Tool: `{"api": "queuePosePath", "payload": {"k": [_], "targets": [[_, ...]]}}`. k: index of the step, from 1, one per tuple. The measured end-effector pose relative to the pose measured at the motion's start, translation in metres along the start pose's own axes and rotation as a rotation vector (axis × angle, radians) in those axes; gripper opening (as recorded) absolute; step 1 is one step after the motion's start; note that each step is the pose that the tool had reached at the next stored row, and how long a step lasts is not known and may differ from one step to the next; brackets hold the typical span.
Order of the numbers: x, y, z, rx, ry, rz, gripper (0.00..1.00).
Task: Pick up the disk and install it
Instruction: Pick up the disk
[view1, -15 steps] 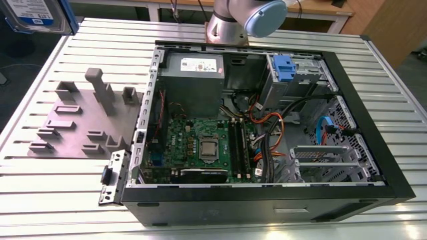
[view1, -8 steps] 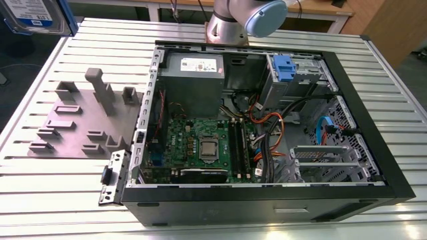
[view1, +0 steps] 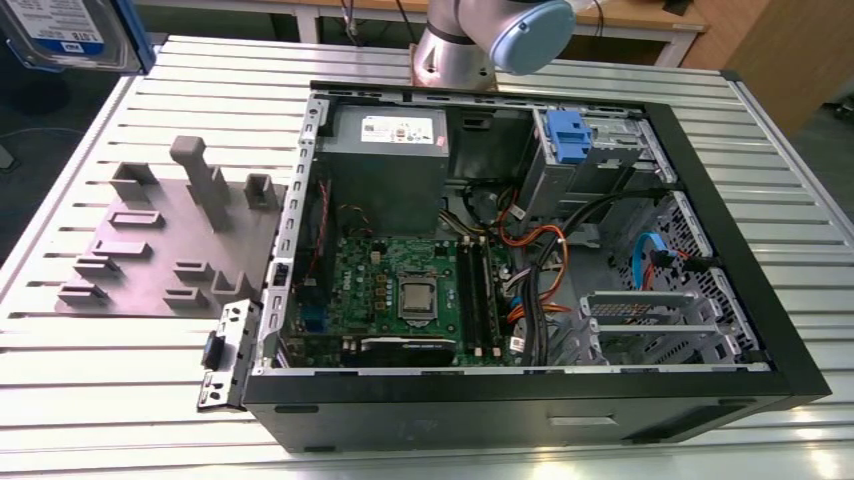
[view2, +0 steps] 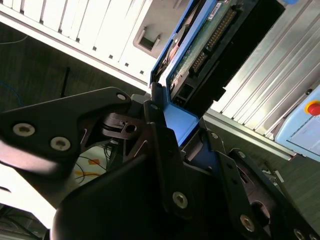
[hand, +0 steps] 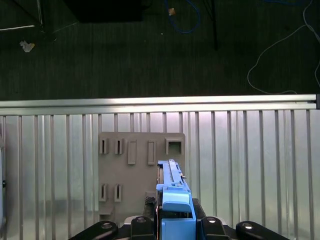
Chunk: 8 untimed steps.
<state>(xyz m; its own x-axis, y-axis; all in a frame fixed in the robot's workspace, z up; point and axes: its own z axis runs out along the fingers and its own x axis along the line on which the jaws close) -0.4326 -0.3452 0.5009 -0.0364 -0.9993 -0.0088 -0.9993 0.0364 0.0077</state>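
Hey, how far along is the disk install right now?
Pick-up looks done: the end effector is shut on the disk, which is lifted clear of the grey fixture on the slatted table. In hand: the disk, held in the air. Left: the install itself. The disk is outside the open computer case, away from its drive cage.

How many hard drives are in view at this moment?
1. The disk sits at the exterior view's upper left edge, clamped in the tool in both wrist views. The drive cage inside the computer case may hide another.
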Motion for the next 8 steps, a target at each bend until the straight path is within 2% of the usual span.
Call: {"api": "queuePosePath", "payload": {"k": [3, 8], "targets": [[0.0003, -0.0018, 0.0000, -0.0001, 0.0008, 0.000, 0.36], [0.0001, -0.0097, 0.0000, 0.0001, 0.0008, 0.000, 0.36]]}}
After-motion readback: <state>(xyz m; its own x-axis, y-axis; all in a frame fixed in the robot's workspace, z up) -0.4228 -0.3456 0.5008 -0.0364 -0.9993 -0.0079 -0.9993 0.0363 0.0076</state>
